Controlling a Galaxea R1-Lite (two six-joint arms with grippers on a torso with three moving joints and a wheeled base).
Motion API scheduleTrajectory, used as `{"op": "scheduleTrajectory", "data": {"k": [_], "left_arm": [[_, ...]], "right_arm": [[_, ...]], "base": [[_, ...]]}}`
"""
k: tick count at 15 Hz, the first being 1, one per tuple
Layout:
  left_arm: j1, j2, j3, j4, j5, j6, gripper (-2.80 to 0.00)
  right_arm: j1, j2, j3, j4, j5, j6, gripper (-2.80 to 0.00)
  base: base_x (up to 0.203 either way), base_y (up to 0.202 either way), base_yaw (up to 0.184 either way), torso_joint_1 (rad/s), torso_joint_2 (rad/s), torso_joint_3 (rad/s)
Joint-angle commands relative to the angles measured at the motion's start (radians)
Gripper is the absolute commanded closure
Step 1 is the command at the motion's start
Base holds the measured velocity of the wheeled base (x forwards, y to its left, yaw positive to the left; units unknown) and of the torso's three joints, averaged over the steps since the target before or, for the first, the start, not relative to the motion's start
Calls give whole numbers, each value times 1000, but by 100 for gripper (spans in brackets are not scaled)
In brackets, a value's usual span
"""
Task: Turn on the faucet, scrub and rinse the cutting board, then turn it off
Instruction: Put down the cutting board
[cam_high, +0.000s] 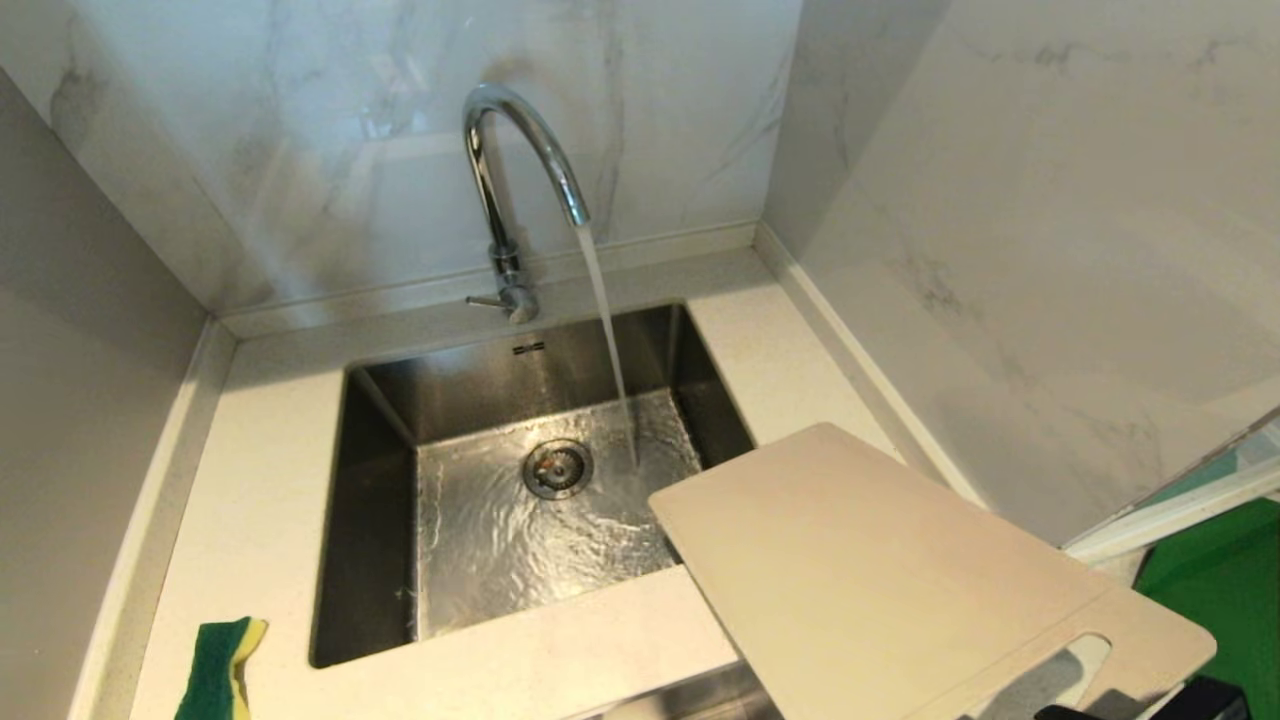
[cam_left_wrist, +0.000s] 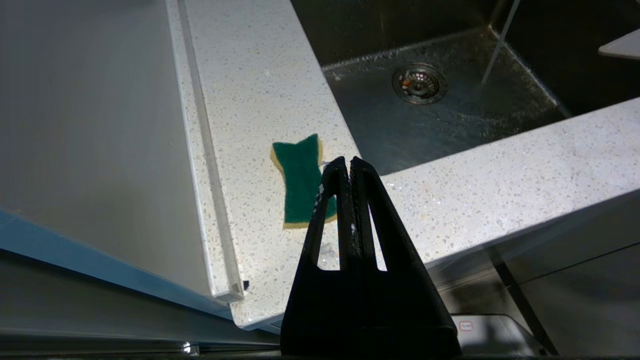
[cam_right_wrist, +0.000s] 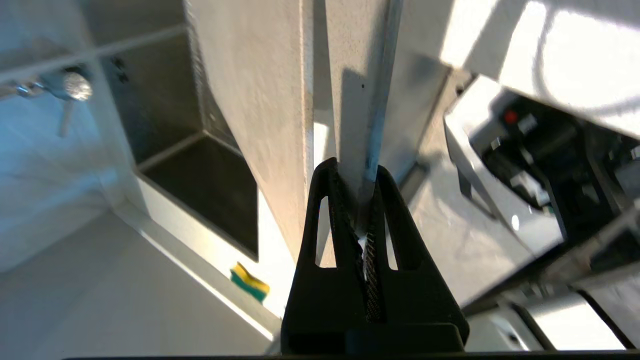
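The chrome faucet (cam_high: 521, 108) stands behind the sink (cam_high: 370, 500), and a stream of water (cam_high: 605, 320) runs from its spout onto the sink floor. Its thin lever (cam_high: 485, 300) sticks out to the left at the base. The off-white cutting board (cam_high: 880, 570) hangs tilted over the sink's front right corner, clear of the stream. Its handle cutout (cam_high: 1040, 680) is at the low right end. My right gripper (cam_right_wrist: 356, 172) is shut on the board's handle strip (cam_right_wrist: 357, 75). My left gripper (cam_left_wrist: 348, 161) is shut and empty, parked above the counter's front edge.
A green and yellow sponge (cam_high: 222, 665) lies on the counter left of the sink, just beyond the left gripper's tips (cam_left_wrist: 300, 180). Marble walls close in behind and on the right. A green mat (cam_high: 1215, 575) shows at the far right. The drain (cam_high: 557, 467) sits mid-sink.
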Motion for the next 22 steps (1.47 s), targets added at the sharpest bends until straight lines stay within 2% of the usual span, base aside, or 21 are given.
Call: {"op": "scheduleTrajectory", "data": {"k": [1, 7, 14, 16, 22], "left_arm": [[0, 1, 2, 0, 0, 0, 0], [0, 1, 2, 0, 0, 0, 0], [0, 1, 2, 0, 0, 0, 0], [0, 1, 2, 0, 0, 0, 0], [0, 1, 2, 0, 0, 0, 0]], "right_arm": [[2, 3, 44, -15, 49, 28, 0], [0, 59, 113, -124, 80, 44, 0], [0, 13, 146, -124, 85, 75, 0], [0, 11, 157, -124, 121, 84, 0], [0, 17, 174, -126, 155, 97, 0]], "base": [[0, 0, 0, 0, 0, 0], [0, 0, 0, 0, 0, 0], [0, 0, 0, 0, 0, 0], [0, 0, 0, 0, 0, 0], [0, 0, 0, 0, 0, 0]]}}
